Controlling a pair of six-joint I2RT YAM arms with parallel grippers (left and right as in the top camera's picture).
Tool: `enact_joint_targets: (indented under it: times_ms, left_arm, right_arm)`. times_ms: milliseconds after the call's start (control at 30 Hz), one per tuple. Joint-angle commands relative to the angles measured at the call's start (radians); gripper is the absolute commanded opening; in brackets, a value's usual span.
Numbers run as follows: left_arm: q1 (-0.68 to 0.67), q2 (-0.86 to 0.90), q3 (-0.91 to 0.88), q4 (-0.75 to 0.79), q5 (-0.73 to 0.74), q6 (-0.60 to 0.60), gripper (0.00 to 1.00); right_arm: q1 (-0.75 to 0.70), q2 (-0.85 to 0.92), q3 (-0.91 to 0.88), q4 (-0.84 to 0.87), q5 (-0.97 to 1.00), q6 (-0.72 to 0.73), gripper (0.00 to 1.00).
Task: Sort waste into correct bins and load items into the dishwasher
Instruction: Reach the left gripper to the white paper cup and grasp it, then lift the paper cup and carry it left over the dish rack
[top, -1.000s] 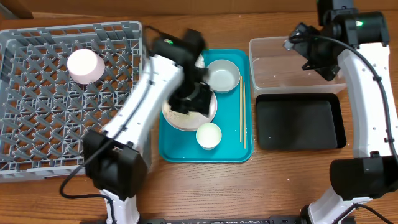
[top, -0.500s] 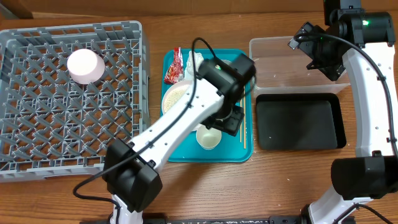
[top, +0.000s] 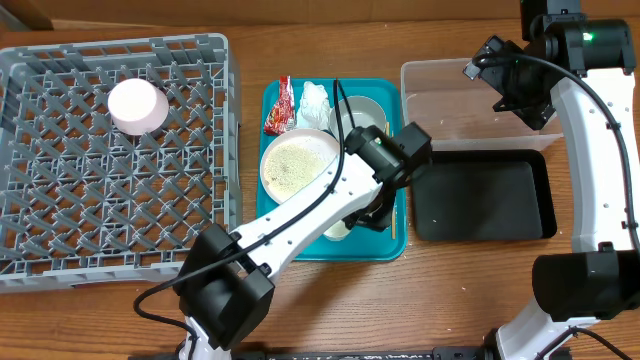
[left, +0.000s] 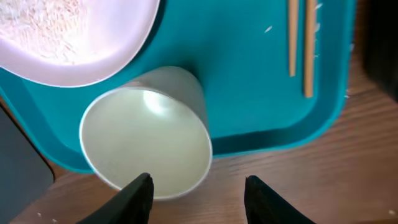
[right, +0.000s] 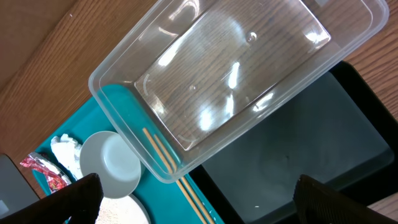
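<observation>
On the tray (left: 261, 93), the left gripper (left: 198, 200) has shifted right, half open, apparently straddling the cup (left: 146, 140)

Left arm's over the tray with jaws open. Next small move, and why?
Probably ease the left gripper down and close on the cup rim. The open fingers straddle its near wall, nothing is held, and the cup stands open-side up on the tray beside the plate.

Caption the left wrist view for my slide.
Open left end effector hovers over pale cup on teal tray, beside chopsticks.
</observation>
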Motion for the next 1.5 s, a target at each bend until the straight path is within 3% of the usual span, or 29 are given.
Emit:
enact_joint_targets:
  times_ms: [0,300,400,567,633,867,1100,1300,1467]
  left_arm:
    - [0.000,0.002,-0.052,0.044,-0.023,-0.025,0.49]
    - [-0.002,0.002,-0.139,0.145,-0.021,-0.025,0.43]
    - [-0.002,0.002,-0.148,0.147,-0.020,-0.025,0.25]
    - [-0.002,0.002,-0.148,0.150,-0.021,-0.025,0.21]
    - [0.000,0.002,-0.148,0.150,-0.020,-0.025,0.05]
    - [0.000,0.001,-0.097,0.103,-0.014,-0.025,0.04]
    - [0.044,-0.003,0.132,-0.046,0.071,0.032,0.04]
    - [0.193,-0.024,0.315,-0.091,0.273,0.172,0.04]
    - [0.422,-0.028,0.360,-0.089,0.481,0.267,0.04]
  right_arm:
    - [-0.002,-0.005,0.018,0.002,0.011,-0.005,1.00]
    - [-0.002,-0.005,0.018,0.002,0.011,-0.005,1.00]
    - [-0.002,-0.005,0.018,0.002,0.010,-0.004,1.00]
    - [-0.002,-0.005,0.018,0.002,0.010,-0.004,1.00]
    - [-0.002,-0.005,0.018,0.002,0.010,-0.004,1.00]
    - [-0.002,-0.005,0.018,0.002,0.010,-0.004,1.00]
    - [-0.002,-0.005,0.018,0.002,0.010,-0.004,1.00]
    - [-0.002,-0.005,0.018,0.002,0.010,-0.004,1.00]
    - [-0.002,-0.005,0.018,0.002,0.010,-0.004,1.00]
